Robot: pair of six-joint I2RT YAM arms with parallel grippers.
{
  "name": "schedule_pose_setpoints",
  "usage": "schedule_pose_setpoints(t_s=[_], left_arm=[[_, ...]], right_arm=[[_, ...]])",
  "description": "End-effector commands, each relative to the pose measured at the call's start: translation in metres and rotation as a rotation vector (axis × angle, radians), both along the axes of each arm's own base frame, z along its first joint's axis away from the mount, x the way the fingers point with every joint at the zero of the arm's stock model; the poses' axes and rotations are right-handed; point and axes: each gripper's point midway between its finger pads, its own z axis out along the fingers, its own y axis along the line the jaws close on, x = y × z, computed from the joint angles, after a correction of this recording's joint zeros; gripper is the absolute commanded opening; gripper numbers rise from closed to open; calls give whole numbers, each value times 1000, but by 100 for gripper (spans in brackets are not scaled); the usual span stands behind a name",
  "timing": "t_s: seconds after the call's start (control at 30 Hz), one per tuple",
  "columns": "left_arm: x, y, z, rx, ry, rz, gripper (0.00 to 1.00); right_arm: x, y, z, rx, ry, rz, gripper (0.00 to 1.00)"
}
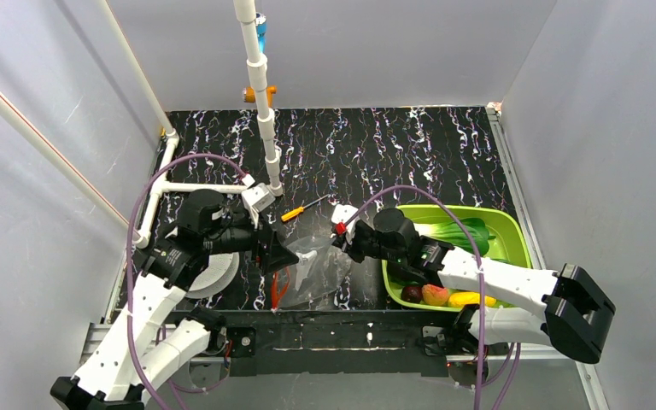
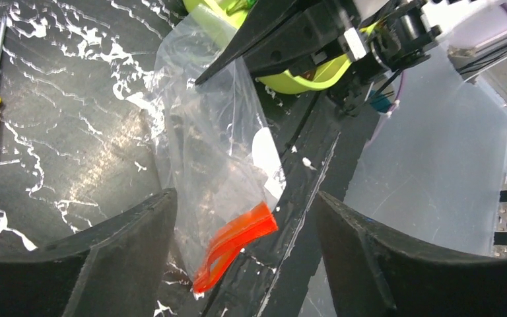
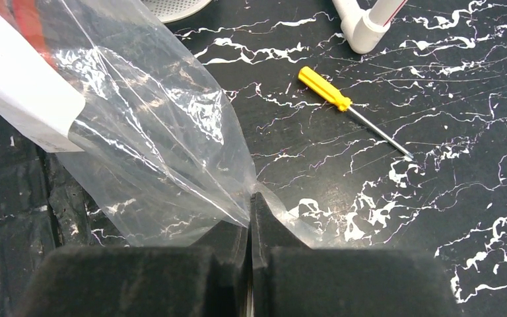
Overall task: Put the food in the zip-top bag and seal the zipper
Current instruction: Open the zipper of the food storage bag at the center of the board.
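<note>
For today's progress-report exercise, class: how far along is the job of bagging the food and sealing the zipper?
Done: nothing packed; the food lies in the green tub, the bag empty. In hand: right pincer shut on a bag corner, left pincer open near the zipper. Left: filling, sealing.

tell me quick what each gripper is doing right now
Left gripper: open, holding nothing.
Right gripper: closed, pinching the zip-top bag.
</note>
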Motion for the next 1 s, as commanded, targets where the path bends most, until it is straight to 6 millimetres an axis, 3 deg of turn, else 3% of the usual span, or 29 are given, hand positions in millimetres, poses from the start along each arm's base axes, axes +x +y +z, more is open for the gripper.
schedule_pose_setpoints(t_s=[0.0,0.1,0.13,0.2,0.27,0.37,0.47,0.6,0.7,0.87,0.97], left_arm=[[8,9,-16,116,-9,42,59],[12,11,-16,133,14,77,38],[14,11,-12,132,14,91,32],[22,14,0,127,24,158,17],[26,14,15,114,53,213,1],[33,12,29,87,113,273,0],[40,11,28,85,170,332,0],[49,18,15,117,248,446,0],[49,13,16,102,294,445,0],[48,2,24,57,320,408,0],[45,5,31,70,308,402,0]], right_arm=[[11,5,31,94,2,-33,1],[18,3,36,110,22,-85,2],[22,2,39,117,29,-114,9],[30,-3,41,122,74,-196,40],[35,-7,41,110,131,-270,52],[39,-14,44,107,255,-401,71],[32,-21,47,79,348,-452,90],[27,-37,59,134,452,-582,91],[22,-50,66,156,518,-701,90],[23,-70,88,168,474,-783,96],[29,-92,102,199,385,-832,98]])
